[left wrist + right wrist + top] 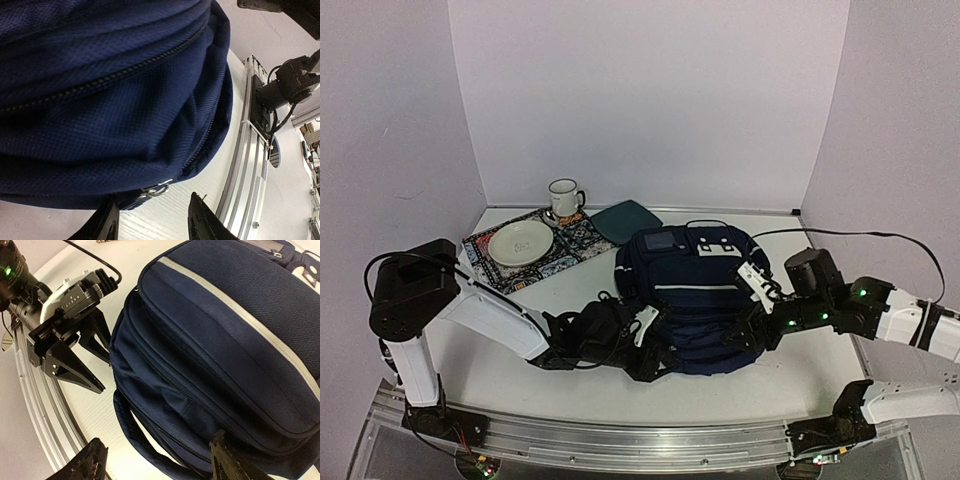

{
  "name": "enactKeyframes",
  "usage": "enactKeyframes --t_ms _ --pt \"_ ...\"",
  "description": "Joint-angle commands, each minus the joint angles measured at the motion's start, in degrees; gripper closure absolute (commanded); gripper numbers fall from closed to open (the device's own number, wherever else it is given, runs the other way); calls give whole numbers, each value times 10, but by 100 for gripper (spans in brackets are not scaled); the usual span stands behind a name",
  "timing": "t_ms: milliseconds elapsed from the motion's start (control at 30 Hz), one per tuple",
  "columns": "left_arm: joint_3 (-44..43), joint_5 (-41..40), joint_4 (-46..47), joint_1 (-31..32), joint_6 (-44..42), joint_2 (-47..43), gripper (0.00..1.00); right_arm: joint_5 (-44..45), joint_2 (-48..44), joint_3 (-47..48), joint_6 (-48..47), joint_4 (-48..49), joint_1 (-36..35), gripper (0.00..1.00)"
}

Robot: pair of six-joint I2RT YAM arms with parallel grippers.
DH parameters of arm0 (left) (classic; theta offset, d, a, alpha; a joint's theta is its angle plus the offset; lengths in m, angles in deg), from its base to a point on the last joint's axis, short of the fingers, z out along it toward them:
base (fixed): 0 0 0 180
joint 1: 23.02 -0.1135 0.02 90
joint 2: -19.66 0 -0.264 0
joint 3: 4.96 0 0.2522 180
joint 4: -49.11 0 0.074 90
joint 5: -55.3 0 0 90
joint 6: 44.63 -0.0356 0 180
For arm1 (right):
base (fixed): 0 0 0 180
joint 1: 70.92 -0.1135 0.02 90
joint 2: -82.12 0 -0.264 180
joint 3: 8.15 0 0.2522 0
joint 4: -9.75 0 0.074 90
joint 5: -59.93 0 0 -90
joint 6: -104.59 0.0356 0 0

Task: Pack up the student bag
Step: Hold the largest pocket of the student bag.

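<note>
The white worktop (pixel 520 370) carries everything. The student bag (pixel 690 300), navy with a thin pale stripe (pixel 240 315), lies flat near its middle, and its zippers are shut where they show.

The left arm (pixel 490 320) reaches in to the bag's near left corner. The right arm (pixel 880 310) reaches to the bag's right side.

A patterned mat (pixel 580 235) lies to the far left of the bag, reaching almost to it. A dark teal cloth (pixel 625 220) sits just behind the bag's far left corner, its edge over the mat. A cream plate (pixel 520 243) rests on the mat, farther left of the bag. A white mug (pixel 563 198) stands upright behind the plate, the thing farthest from the bag.

The left tool (pixel 154 215) sits low at the bag's near edge with its fingers apart and part of that edge and bare worktop between them. The right tool (pixel 157 440) has its fingers wide apart, astride the bag's lower edge and strap without clamping them.

A small metal zipper ring (pixel 157 189) hangs from the bag's bottom seam, just beside the left tool's fingertips.
</note>
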Motion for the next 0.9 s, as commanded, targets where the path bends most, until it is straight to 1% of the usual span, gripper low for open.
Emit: enactKeyframes --t_ms 0,167,267,400,567,700,867 --pt "-9 36 60 -2 -12 16 56 -4 10 28 -13 5 -16 29" --pt "-10 29 81 -2 -10 27 62 -2 29 34 -38 6 -32 29" --pt "-5 11 90 -4 -3 30 60 -1 42 35 -44 7 -42 29" --pt "6 7 110 -13 5 37 57 3 59 38 -53 10 -57 29" --pt "20 10 126 -24 8 41 50 4 71 42 -61 10 -69 29" --pt "22 7 133 -26 4 42 49 5 80 43 -66 10 -75 29" --pt "15 27 145 -27 -6 50 55 9 91 46 -77 10 -80 29"
